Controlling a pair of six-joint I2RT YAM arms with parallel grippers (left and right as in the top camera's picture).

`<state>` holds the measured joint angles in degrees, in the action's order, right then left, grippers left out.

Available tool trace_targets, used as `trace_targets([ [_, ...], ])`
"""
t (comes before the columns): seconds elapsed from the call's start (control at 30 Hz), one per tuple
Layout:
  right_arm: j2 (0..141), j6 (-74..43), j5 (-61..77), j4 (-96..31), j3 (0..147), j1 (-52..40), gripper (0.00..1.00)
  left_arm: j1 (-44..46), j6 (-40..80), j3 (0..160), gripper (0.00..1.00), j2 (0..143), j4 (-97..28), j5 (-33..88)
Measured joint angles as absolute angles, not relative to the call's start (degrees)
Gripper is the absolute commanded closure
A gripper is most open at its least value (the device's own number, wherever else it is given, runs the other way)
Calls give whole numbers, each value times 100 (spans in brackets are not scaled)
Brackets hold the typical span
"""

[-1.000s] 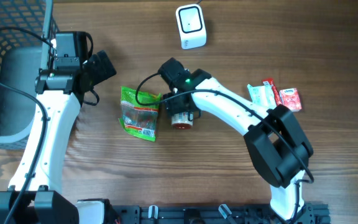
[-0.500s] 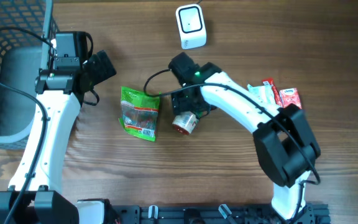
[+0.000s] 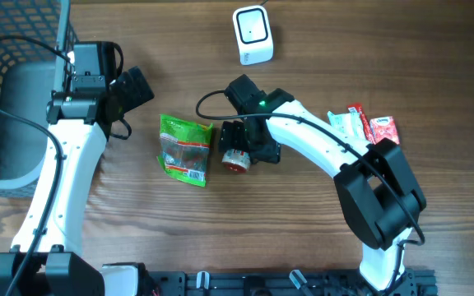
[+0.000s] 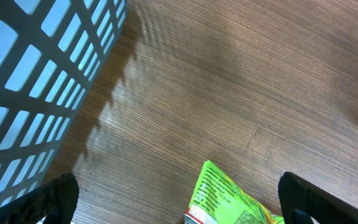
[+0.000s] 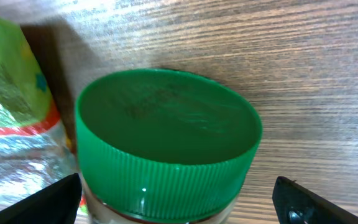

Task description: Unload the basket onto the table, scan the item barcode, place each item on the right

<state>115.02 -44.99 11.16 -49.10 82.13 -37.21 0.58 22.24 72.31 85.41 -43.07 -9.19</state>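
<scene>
A jar with a green ribbed lid [image 5: 166, 143] fills the right wrist view, lid towards the camera. From overhead its red and white end [image 3: 235, 163] pokes out below my right gripper [image 3: 239, 146]. My right gripper [image 5: 179, 205] straddles the jar, jaws open, with a clear gap at the right finger [image 5: 316, 202]. The white barcode scanner [image 3: 253, 34] stands at the table's far edge. My left gripper [image 3: 138, 86] hangs open over bare wood, well left of the jar, with nothing between its fingers [image 4: 55, 199].
A green snack packet [image 3: 186, 150] lies just left of the jar; its corner [image 4: 229, 193] shows in the left wrist view. A dark plastic basket [image 3: 15, 90] stands at the far left. Small sachets [image 3: 360, 125] lie to the right.
My right gripper's jaws have widened around the jar. The jar, tilted and further right half a second ago, is back beside the green packet. The left arm has not moved.
</scene>
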Motion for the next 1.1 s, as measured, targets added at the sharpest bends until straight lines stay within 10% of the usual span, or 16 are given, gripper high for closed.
trace_targets([
  [1.1, 11502, -3273, 744, -3634, 8049, -3435, 21, 58, 2224, 7231, 0, 8541, -4307, -919],
])
